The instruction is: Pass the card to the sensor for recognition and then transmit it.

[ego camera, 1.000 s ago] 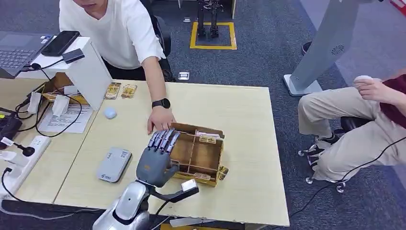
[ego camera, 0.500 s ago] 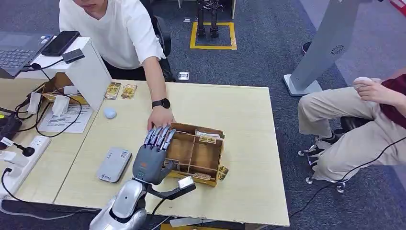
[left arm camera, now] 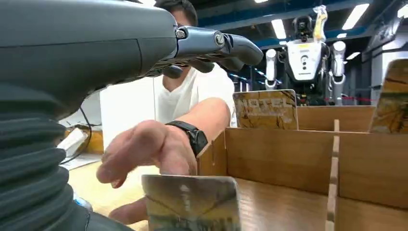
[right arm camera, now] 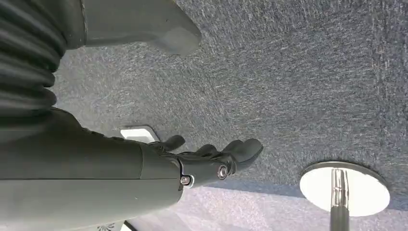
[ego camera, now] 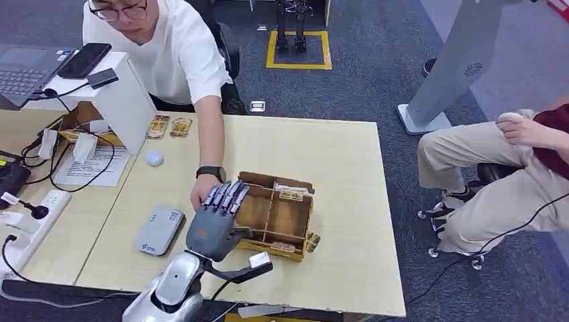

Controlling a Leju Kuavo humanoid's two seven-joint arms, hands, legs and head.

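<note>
My left hand hovers over the left end of the partitioned wooden card box, fingers stretched out and apart. In the left wrist view the fingers reach above an upright patterned card at the box's near side; I cannot tell whether the thumb touches it. More cards stand along the far wall of the box. The grey card sensor lies on the table left of my hand. My right hand hangs over carpet, holding nothing.
A person in white leans over the table, a hand resting beside the box's left wall, close to my fingers. A white stand, cables and a power strip crowd the left. Another person sits at the right.
My left hand has drawn slightly left and back from the box. The person's hand slid from the box's back-left corner down along its left side, and the person leaned in.
</note>
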